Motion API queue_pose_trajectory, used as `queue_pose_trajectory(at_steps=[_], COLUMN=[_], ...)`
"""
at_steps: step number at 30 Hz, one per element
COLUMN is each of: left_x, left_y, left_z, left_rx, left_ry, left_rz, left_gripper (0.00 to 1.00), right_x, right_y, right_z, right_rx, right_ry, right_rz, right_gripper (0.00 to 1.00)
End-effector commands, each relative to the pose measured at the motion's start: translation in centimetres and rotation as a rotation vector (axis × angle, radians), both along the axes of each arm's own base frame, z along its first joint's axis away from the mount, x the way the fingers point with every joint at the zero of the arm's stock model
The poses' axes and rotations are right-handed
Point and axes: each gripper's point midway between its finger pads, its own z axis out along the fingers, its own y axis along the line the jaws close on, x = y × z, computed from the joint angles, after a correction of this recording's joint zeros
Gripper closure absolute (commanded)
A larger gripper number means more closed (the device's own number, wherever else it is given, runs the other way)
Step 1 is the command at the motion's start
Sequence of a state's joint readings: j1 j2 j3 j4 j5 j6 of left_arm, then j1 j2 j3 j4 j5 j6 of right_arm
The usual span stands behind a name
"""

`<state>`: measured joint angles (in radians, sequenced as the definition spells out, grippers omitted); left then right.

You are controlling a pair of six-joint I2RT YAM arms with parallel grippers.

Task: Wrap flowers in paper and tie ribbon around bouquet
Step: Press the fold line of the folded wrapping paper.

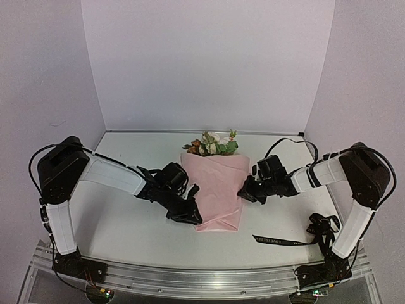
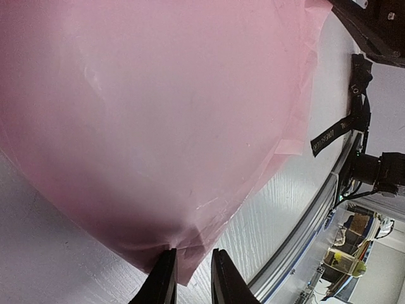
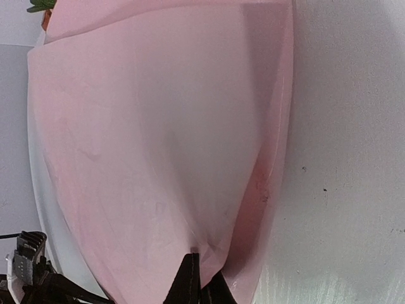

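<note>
The bouquet lies mid-table: flowers (image 1: 212,144) poke out of the far end of the pale-pink paper (image 1: 218,190), which is folded around the stems. My left gripper (image 1: 192,214) sits at the paper's near left corner. In the left wrist view its jaws (image 2: 193,278) stand narrowly open, with the paper's corner (image 2: 183,266) lying between them and bare table showing in the gap. My right gripper (image 1: 244,190) is at the paper's right edge, shut on a pinch of the paper (image 3: 204,278). The black ribbon (image 1: 285,240) lies loose on the table near the right arm's base, untouched.
An aluminium rail (image 1: 202,278) runs along the table's near edge. White walls close in the back and both sides. The rest of the black ribbon lies bunched beside the right arm's base.
</note>
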<state>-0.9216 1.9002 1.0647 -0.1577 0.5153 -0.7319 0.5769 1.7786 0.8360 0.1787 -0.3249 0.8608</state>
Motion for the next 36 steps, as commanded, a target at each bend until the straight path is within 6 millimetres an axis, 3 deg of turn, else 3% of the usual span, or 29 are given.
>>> queue_pose_trajectory(at_steps=[1, 4, 13, 21, 36], left_x=[-0.2, -0.4, 0.2, 0.2, -0.7], left_y=[-1.0, -1.1, -2.0, -1.2, -1.7], left_z=[0.8, 1.1, 4.8, 4.7, 1.4], left_rx=[-0.020, -0.020, -0.081, -0.038, -0.028], left_ry=[-0.001, 0.007, -0.041, -0.040, 0.028], left_rz=[-0.027, -0.032, -0.035, -0.030, -0.062], left_gripper=[0.80, 0.80, 0.79, 0.79, 0.80], right_x=[1.4, 1.6, 1.6, 1.5, 1.8], right_y=[0.1, 0.2, 0.4, 0.2, 0.3], right_z=[1.0, 1.1, 1.1, 0.6, 1.1], right_rx=[0.000, 0.000, 0.005, -0.009, -0.020], right_ry=[-0.043, -0.040, -0.030, -0.016, -0.024], right_rz=[-0.005, -0.001, 0.003, -0.004, 0.003], right_gripper=[1.00, 1.00, 1.00, 1.00, 1.00])
